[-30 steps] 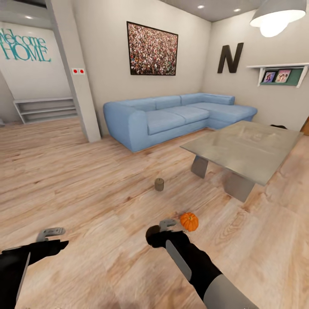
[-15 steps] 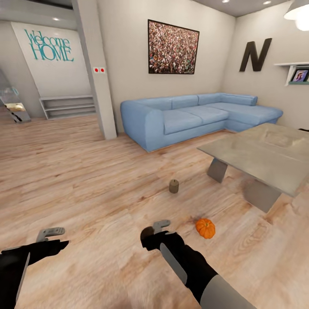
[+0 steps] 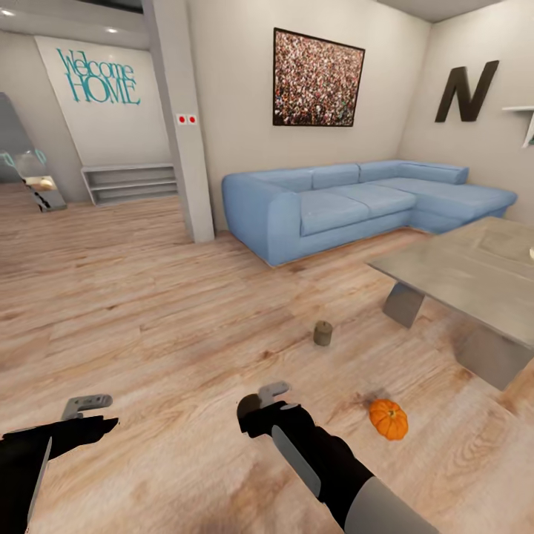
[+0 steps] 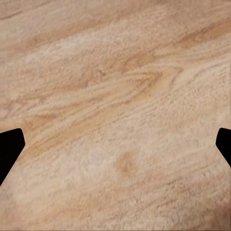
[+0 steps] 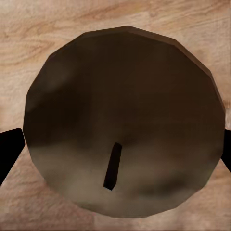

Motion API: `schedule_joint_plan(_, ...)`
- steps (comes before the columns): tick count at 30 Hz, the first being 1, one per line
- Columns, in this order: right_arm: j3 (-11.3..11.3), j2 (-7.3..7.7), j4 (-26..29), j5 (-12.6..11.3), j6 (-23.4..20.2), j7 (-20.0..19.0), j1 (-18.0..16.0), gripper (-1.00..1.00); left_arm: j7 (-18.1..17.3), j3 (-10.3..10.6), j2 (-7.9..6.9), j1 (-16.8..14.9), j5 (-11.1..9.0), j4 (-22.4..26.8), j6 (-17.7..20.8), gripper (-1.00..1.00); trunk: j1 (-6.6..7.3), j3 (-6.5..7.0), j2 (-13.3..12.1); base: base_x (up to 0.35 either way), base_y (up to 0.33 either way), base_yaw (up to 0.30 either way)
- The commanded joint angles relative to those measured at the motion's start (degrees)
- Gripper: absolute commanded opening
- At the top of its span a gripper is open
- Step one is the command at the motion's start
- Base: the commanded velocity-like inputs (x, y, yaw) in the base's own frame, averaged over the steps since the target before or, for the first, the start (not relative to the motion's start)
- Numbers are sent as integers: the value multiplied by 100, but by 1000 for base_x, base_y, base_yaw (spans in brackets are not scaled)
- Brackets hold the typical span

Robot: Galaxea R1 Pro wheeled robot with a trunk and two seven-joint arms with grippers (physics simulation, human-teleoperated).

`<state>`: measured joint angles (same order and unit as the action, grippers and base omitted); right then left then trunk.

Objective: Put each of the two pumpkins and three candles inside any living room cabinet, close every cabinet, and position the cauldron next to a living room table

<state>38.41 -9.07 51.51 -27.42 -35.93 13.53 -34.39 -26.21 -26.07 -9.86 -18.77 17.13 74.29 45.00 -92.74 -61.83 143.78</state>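
Light wood plank floor (image 3: 148, 311) is filling most of the head view, running back to pale walls. Blue corner sofa (image 3: 356, 204) is sitting far right against the wall, under a framed speckled picture (image 3: 317, 79) and beside a big black letter N (image 3: 466, 93). Grey pillar (image 3: 182, 126) is standing left of the sofa; teal "Welcome HOME" lettering (image 3: 100, 76) is showing on the far left wall above a low white shelf (image 3: 130, 183). Glass-topped table (image 3: 475, 274) is sitting at right, near the sofa, on grey legs.

Pumpkin (image 3: 389, 419) is lying on the floor near right, in front of the table, just right of the right arm. Small grey-brown candle (image 3: 322, 333) is standing upright on the floor farther out, between the pumpkin and the sofa, left of the table leg.

Right gripper (image 3: 259, 404) is hanging low over the floor with a dark round candle (image 5: 122, 122) seated between its fingers, wick (image 5: 113, 166) facing the wrist camera. Left gripper (image 4: 115, 149) is hovering over bare planks at near left, fingers spread wide with nothing between them.
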Motion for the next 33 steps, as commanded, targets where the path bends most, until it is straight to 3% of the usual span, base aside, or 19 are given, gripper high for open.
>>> schedule_joint_plan(1, 16, 2, 8, -61, -11, 53, -6, -100, -55, -9, 1, -4, 61, 1, 9, 100, -1, -5, 2, 226, 255, 212)
schedule_joint_plan(8, 17, 2, 8, -58, -11, 45, -6, -100, -45, -10, 1, -10, 76, -2, 9, 100, -1, -6, 2, 213, 267, 143)
schedule_joint_plan(25, 26, 9, 8, -53, 7, 44, -6, -100, -33, -10, 10, -13, 87, -2, 7, 100, -1, -6, 2, 233, 258, 4)
schedule_joint_plan(33, 26, 3, 8, -53, 7, 44, -6, -100, -33, -11, 10, -13, 77, -2, 7, 100, -1, 13, 2, 309, 86, 92)
